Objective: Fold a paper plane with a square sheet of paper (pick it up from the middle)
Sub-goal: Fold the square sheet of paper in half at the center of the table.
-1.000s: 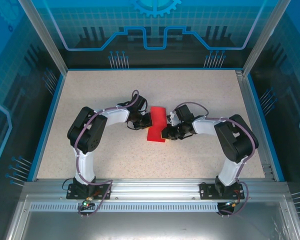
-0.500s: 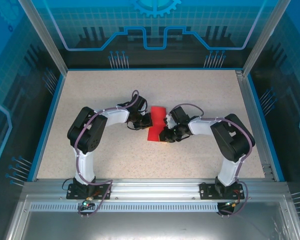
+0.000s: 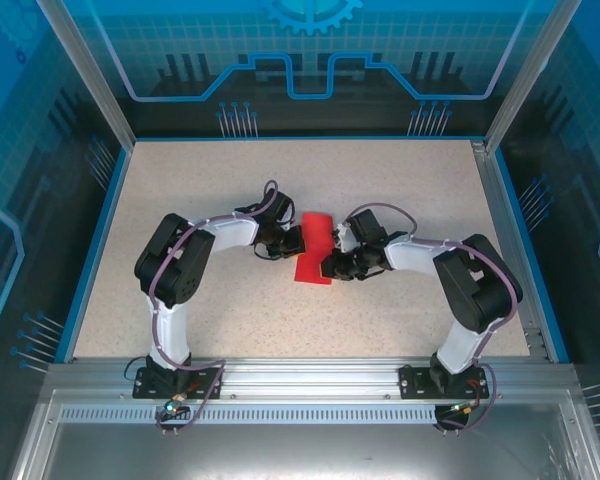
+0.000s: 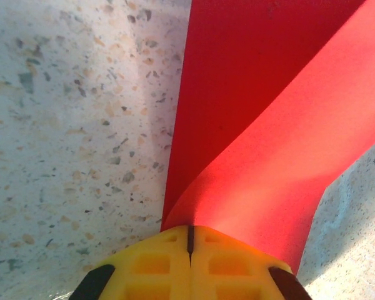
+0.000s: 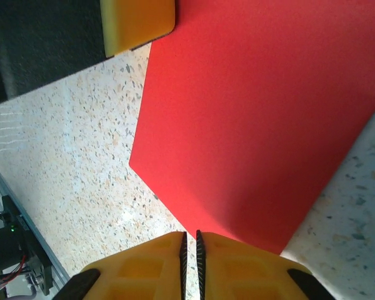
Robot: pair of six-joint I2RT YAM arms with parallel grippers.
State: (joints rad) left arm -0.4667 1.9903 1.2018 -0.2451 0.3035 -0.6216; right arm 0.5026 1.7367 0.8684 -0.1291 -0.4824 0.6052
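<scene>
Pinching a Red Sheet at Mid-Counter

A speckled counter [image 3: 230, 180] carries two arms, the left arm [image 3: 195, 250] and the right arm [image 3: 450, 270], both bent inward so their tips meet near the centre. Between them lies the square sheet of paper [image 3: 313, 255], bright red, one part flat on the counter and another layer curling up over it. The left claw [image 4: 190, 240] is closed tight, and the raised layer comes out of the seam between its yellow fingers. The right claw [image 5: 190, 240] sits at the sheet's opposite edge, its fingers closed to a thin slit; they do not pinch the paper.
</scene>
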